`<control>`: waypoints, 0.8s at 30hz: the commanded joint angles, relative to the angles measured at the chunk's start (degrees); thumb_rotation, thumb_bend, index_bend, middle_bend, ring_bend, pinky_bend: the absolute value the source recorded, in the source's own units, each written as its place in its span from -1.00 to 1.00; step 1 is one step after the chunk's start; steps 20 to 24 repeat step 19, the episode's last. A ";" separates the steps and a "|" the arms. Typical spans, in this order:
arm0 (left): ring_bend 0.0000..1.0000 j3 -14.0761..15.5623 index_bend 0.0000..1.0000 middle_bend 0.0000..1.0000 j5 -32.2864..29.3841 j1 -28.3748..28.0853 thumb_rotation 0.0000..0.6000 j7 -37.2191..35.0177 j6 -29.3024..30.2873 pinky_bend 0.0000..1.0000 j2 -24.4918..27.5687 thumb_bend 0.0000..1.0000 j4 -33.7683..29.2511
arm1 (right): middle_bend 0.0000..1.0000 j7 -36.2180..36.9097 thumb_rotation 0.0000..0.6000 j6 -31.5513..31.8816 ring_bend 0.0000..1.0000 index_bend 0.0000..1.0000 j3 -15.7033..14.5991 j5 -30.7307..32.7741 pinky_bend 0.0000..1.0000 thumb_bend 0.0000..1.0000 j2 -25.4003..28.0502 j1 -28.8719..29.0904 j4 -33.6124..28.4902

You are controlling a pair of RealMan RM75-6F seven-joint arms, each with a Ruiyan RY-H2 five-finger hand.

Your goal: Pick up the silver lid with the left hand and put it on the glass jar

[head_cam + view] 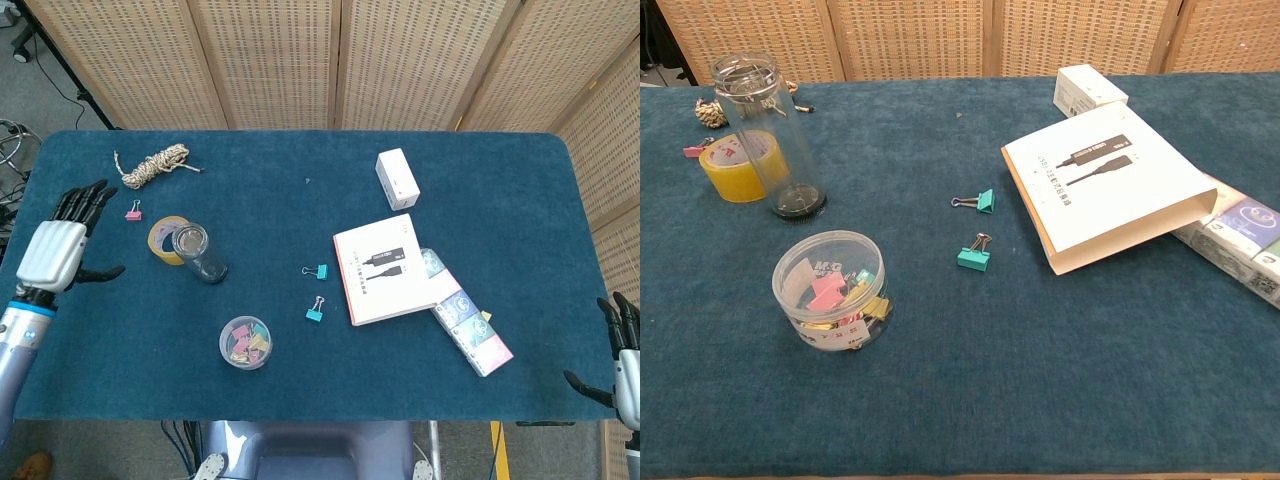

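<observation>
The glass jar [199, 255] stands upright at the table's left, next to a yellow tape roll. In the chest view the jar [767, 140] shows no lid on its mouth. My left hand [56, 247] hovers near the table's left edge, well left of the jar, with fingers spread and nothing in it. It does not show in the chest view. My right hand [622, 362] hangs off the table's front right corner, its fingers apart and empty.
The tape roll [162, 238] touches the jar's left side. Twine [152, 164] and a pink clip [133, 212] lie behind it. A tub of clips [245, 342] sits in front. Two teal clips [315, 291], a booklet [385, 267] and a white box [397, 178] lie to the right.
</observation>
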 commanded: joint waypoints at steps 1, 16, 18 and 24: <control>-1.00 3.88 -1.00 -1.00 3.79 6.16 1.00 1.36 7.81 -1.00 -0.86 -0.86 1.79 | -1.00 -0.12 1.00 0.07 -1.00 -0.94 -0.01 -0.10 -1.00 -1.00 -0.11 0.01 0.03; -1.00 10.58 -1.00 -1.00 6.88 18.84 1.00 -3.68 17.16 -1.00 -4.87 -0.86 7.16 | -1.00 -3.10 1.00 2.14 -1.00 -0.97 0.37 -0.70 -1.00 -1.00 -1.43 -0.40 1.11; -1.00 10.40 -1.00 -1.00 7.67 19.04 1.00 -3.86 17.70 -1.00 -5.07 -0.87 7.94 | -1.00 -3.30 1.00 2.18 -1.00 -0.97 0.38 -0.69 -1.00 -1.00 -1.49 -0.42 1.02; -1.00 10.46 -1.00 -1.00 8.23 19.29 1.00 -3.93 18.08 -1.00 -5.23 -0.87 8.52 | -1.00 -3.39 1.00 2.17 -1.00 -0.97 0.39 -0.67 -1.00 -1.00 -1.50 -0.42 0.94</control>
